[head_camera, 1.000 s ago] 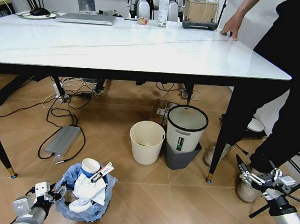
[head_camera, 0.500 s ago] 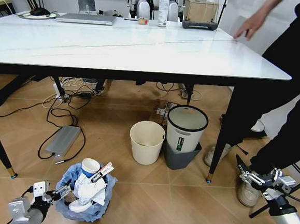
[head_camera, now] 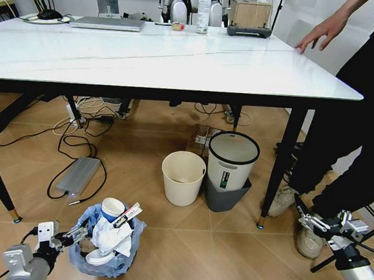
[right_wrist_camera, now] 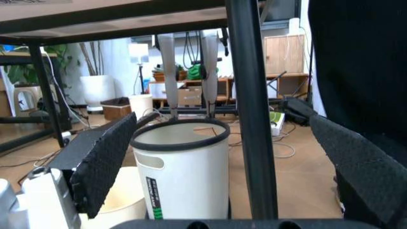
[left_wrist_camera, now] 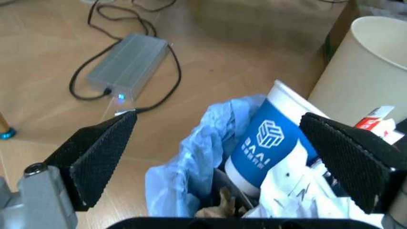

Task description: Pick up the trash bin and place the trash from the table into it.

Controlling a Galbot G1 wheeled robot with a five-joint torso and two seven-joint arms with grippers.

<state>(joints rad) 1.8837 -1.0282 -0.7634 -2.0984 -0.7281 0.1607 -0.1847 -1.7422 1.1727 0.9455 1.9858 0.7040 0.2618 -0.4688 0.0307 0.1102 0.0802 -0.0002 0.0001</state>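
My left gripper (head_camera: 69, 240) is rising at rim height, just beside the trash bin (head_camera: 103, 263), on the bin's left side from my head camera. On the left wrist feed its two black pads (left_wrist_camera: 98, 157) stand wide apart with nothing held between them and the bin's bag and contents in view; I can't tell whether a fingertip touches the bag. The bin stands on the wood floor in front of the table (head_camera: 179, 68), lined with a crinkled light-blue bag (left_wrist_camera: 190, 162), and it is full. In it I count one blue paper cup (left_wrist_camera: 270, 143), upright and leaning a little, one crumpled white wad (head_camera: 109, 236), one white lid (head_camera: 98, 258) low at the front, and one slim packet with red print (head_camera: 127, 214) sticking up beside the cup. A scrap of brown shows deep inside on the wrist feed.

My right gripper (head_camera: 323, 223) hangs low at the far right, near the table's right front leg (head_camera: 279, 167), fingers spread and empty. Its wrist feed looks past that leg at the white bin with a black rim (right_wrist_camera: 181, 169).

Under the table I count three more containers: one cream bucket (head_camera: 183, 177), the white black-rimmed bin (head_camera: 232, 160) just beside it, and a grey tub (head_camera: 225, 195) that the white bin sits in. One flat grey box (head_camera: 78, 175) with a cable lies on the floor to the left.
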